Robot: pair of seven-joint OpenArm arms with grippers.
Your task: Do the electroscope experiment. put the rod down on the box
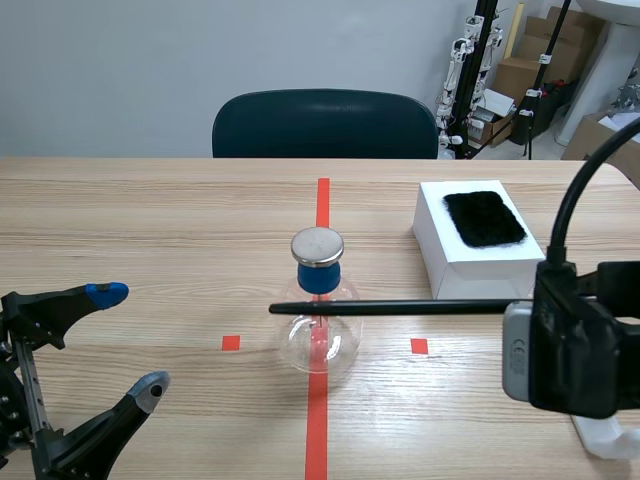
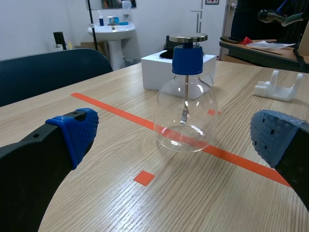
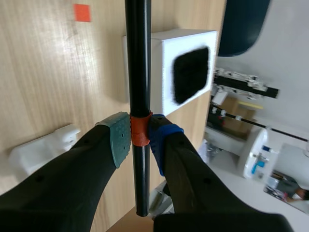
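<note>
Nearest, my right gripper (image 3: 139,138) is clamped; my left gripper (image 1: 128,342) gapes empty. Beside me waits the white rectangular box (image 1: 470,280). The clear glass electroscope flask (image 1: 320,335) stands close by the tip of the thin black rod (image 1: 400,307) I grip, so a careless swing could topple it.

Clear, glossy round glass flask (image 1: 318,345); smooth blue plastic stopper (image 1: 318,280); polished round metal disc (image 1: 317,246). Slim black rod (image 1: 400,307), smooth, semi-gloss plastic. White rectangular box (image 1: 436,240), matt; fuzzy black cloth pad (image 1: 484,218). Pale wood-grain table (image 1: 150,220), matt.
</note>
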